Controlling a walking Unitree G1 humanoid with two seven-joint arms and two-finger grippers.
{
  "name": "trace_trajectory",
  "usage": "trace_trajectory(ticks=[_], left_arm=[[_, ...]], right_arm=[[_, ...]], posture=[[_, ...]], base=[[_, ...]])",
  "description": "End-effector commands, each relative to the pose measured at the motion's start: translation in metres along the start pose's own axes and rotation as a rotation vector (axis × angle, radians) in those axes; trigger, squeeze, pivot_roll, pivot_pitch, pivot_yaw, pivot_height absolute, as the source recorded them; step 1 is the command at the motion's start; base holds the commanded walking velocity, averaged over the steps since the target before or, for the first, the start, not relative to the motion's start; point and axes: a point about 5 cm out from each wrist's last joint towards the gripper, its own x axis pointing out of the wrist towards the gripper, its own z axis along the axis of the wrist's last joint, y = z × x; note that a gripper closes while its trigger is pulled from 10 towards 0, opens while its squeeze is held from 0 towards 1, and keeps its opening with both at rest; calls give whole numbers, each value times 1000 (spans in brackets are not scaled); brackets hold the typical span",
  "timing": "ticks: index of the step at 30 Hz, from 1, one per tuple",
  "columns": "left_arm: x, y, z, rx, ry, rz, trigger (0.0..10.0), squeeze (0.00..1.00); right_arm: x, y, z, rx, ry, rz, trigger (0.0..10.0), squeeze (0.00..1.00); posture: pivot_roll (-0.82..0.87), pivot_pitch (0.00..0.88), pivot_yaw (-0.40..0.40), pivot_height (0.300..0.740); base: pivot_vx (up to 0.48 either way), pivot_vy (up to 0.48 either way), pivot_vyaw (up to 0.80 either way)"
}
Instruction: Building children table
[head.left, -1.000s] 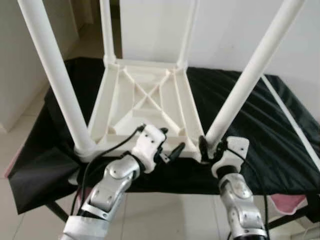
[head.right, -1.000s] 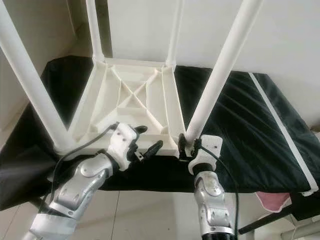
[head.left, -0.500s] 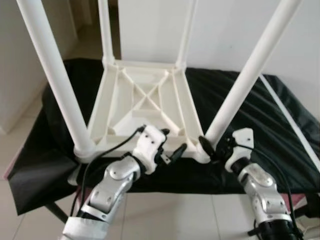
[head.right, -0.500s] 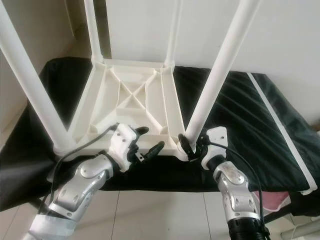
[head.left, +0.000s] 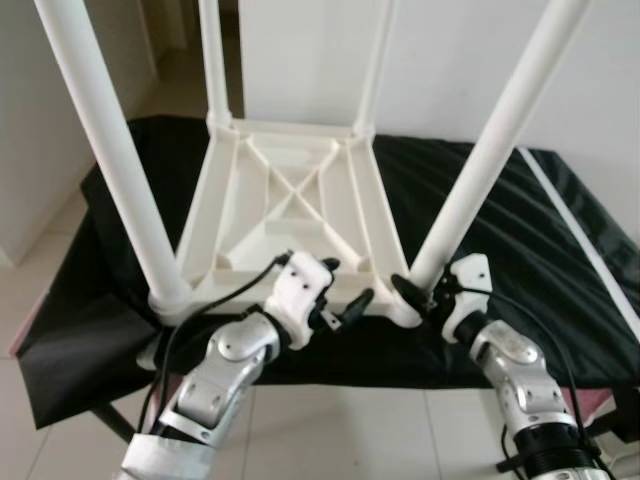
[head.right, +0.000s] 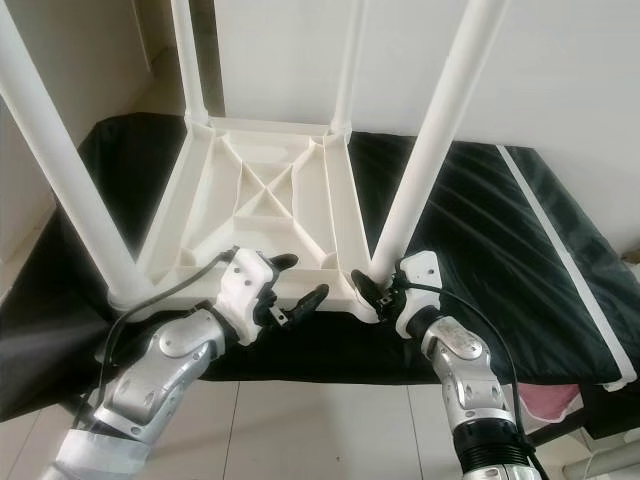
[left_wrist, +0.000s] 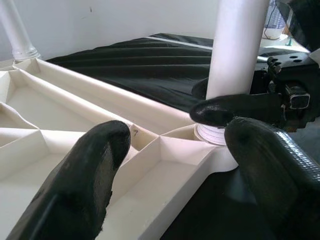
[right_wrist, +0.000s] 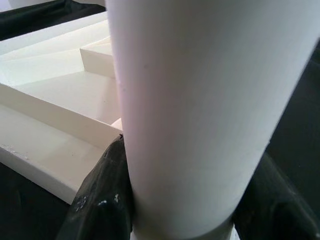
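A white children's table (head.left: 290, 215) lies upside down on a black-covered table, its legs pointing up. My right gripper (head.left: 415, 290) is shut on the near right leg (head.left: 490, 150) at its base, where it meets the corner socket. In the right wrist view the black fingers (right_wrist: 100, 200) hug both sides of that leg (right_wrist: 200, 100). My left gripper (head.left: 347, 280) is open at the tabletop's front rim, one finger over the ribbed underside and one outside the edge. The left wrist view shows its fingers (left_wrist: 85, 170) apart and the right gripper (left_wrist: 250, 107) at the leg (left_wrist: 235, 55).
The near left leg (head.left: 110, 150) stands tall beside my left arm; two far legs (head.left: 215, 60) rise at the back by the wall. A white strip (head.left: 580, 240) runs along the black cloth (head.left: 520, 220) on the right. Something pink (head.right: 545, 400) hangs from under the black cloth at the table's edge.
My right forearm has swung out to the right and the gripper has turned around the leg's base, still at the socket. The left arm has stayed put.
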Motion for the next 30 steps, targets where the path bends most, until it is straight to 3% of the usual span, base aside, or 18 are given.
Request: trace_trajectory(ticks=[1,4,5,18,20,23,30], left_arm=[[1,-9,0,-4,0,-120,10000,0],[1,-9,0,-4,0,-120,10000,0],[0,-9,0,-6,1,-120,10000,0],[-2,-9,0,-10,6,-125,10000,0],[-2,-9,0,-12,7,-128,10000,0],[-2,-10,1,-12,7,-130,10000,0],[-2,-10,2,-16,3,-130,10000,0]], right_arm=[[-4,0,-6,-25,35,12,0,0],[-4,0,-6,-25,35,12,0,0],[-4,0,-8,-19,39,9,10000,0],[-5,11,-9,27,16,-289,10000,0],[-5,15,-15,63,48,-437,10000,0],[-5,20,-19,92,59,-505,10000,0],[13,56,-21,207,49,-554,10000,0]], posture=[[11,0,-74,740],[11,0,-74,740],[11,0,-74,740],[6,0,-56,740],[7,0,-55,740],[9,0,-56,740],[12,0,-51,740]], base=[[0,0,0],[0,0,0],[0,0,0],[0,0,0],[0,0,0],[0,0,0],[0,0,0]])
